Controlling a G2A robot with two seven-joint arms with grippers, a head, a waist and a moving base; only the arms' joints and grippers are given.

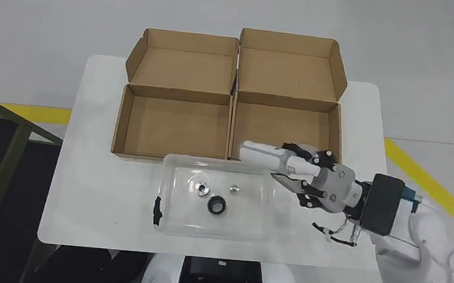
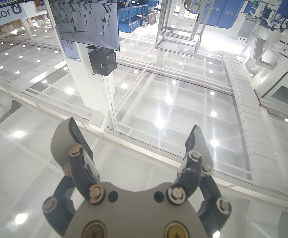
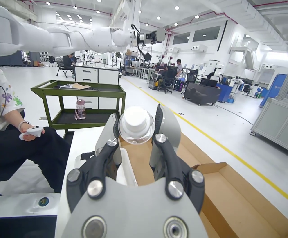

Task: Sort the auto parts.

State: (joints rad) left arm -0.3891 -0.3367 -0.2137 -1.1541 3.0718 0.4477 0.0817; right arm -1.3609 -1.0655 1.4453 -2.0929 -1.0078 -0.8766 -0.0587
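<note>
White cyl. part clamped in R gripper, long axis level, pointing away from wrist, over near wall of right cardboard box. Box floor lies just beyond. L gripper spread, empty, raised well off box, so R arm nearer.

I see matt brown cardboard in the left box and the right box. The near tray is clear, glossy plastic. Inside it, a fitting looks like bright metal and a ring looks dull black. The right gripper clamps a white part, matt under a glossy clear shell. On the left gripper, the pads are black and ribbed.
</note>
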